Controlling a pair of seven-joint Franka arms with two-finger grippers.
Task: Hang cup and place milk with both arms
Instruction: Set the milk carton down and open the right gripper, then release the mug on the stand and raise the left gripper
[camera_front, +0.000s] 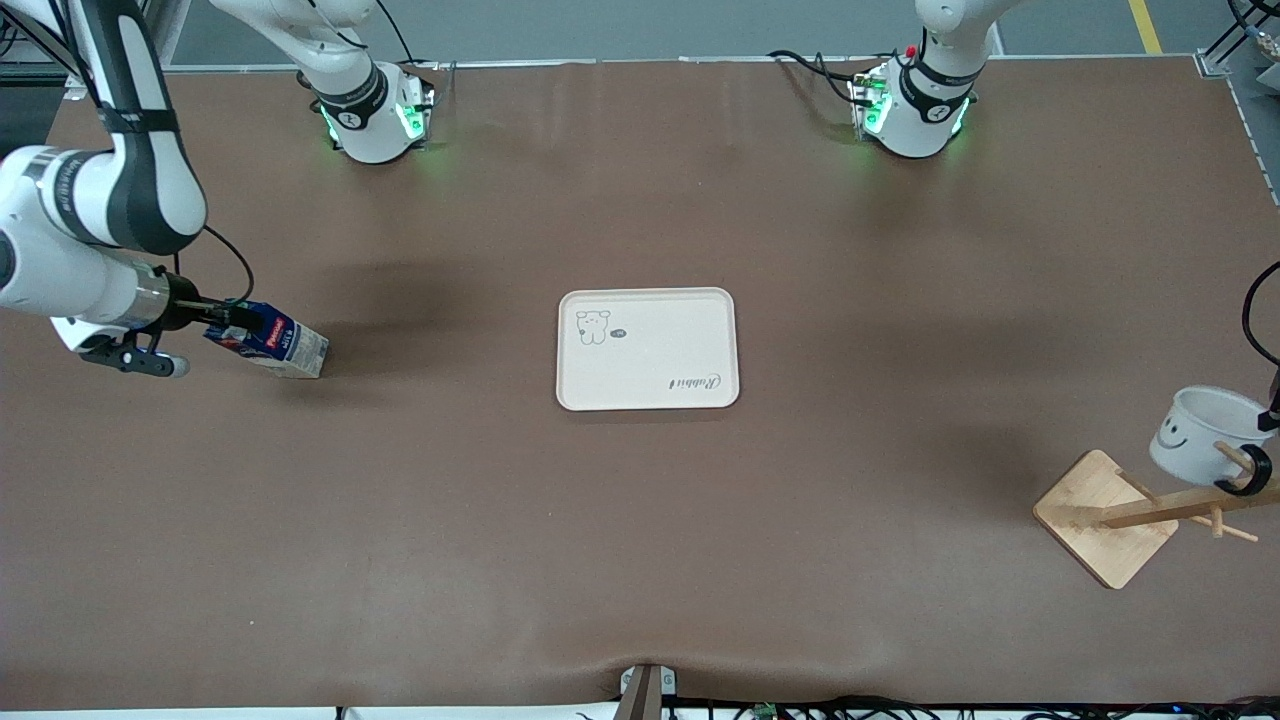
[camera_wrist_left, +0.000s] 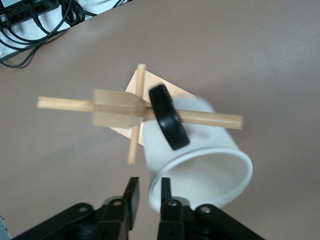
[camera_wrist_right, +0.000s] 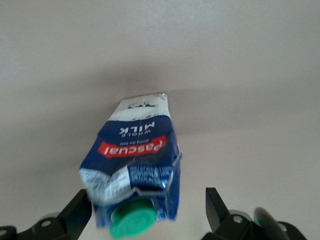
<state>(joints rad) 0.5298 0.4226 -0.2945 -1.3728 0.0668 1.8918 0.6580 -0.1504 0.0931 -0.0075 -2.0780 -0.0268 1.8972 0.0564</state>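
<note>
The milk, a dark-blue carton with a green cap, stands upright on the table toward the right arm's end, cap end at my right gripper. In the right wrist view the milk sits between the wide-open jaws of that gripper; one finger touches it, the other stands apart. The white cup hangs with its black handle over a peg of the wooden rack. My left gripper straddles the cup's rim, fingers slightly apart, with a gap at the outer finger.
A white tray with a bear drawing lies at the middle of the table. The rack stands at the left arm's end, close to the table's edge. Cables lie off the table edge in the left wrist view.
</note>
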